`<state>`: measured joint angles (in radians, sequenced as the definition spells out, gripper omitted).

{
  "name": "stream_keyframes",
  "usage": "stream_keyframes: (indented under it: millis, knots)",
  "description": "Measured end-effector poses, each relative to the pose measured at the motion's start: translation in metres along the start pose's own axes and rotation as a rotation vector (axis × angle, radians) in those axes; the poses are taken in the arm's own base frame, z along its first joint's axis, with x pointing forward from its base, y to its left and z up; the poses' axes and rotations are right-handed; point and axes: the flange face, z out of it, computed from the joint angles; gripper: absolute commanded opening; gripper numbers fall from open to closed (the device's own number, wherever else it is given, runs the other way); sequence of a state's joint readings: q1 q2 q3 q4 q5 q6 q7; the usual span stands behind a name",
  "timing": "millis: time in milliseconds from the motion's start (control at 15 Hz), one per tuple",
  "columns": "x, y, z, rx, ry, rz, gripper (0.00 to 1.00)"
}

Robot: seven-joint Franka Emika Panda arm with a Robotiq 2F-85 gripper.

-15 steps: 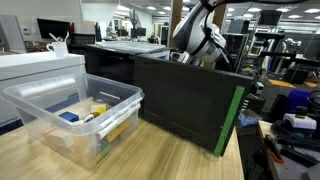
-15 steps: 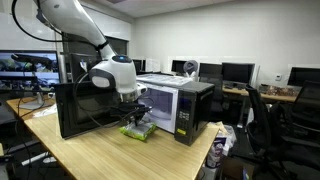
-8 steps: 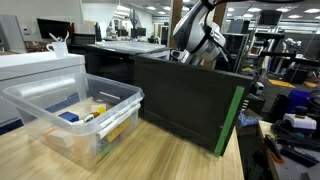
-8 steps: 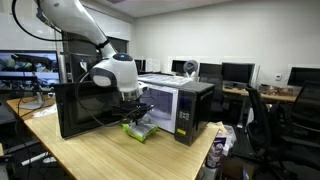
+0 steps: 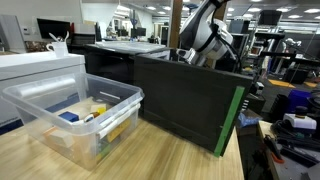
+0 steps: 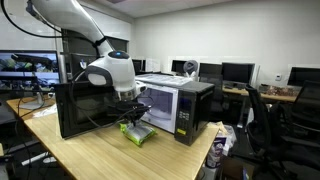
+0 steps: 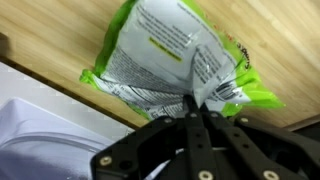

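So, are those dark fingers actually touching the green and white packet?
Touching. The wrist view shows the fingers shut on one corner of the packet, with its crinkled edge pinched between them.

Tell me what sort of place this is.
Likely an office or robotics lab: rows of monitors, an office chair, and a microwave on the wooden table beside the gripper, which pinches a green bag.
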<state>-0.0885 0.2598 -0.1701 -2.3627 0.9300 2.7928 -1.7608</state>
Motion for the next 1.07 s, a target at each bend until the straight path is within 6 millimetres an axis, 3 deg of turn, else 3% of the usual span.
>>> stream_keyframes:
  millis: [533,733,1067]
  knots:
    - [-0.028,-0.024,-0.028,0.003,0.011,0.048,0.00]
    - [-0.036,-0.030,-0.054,-0.014,0.063,0.105,0.00]
    - [-0.047,-0.030,-0.080,-0.026,0.101,0.210,0.00]
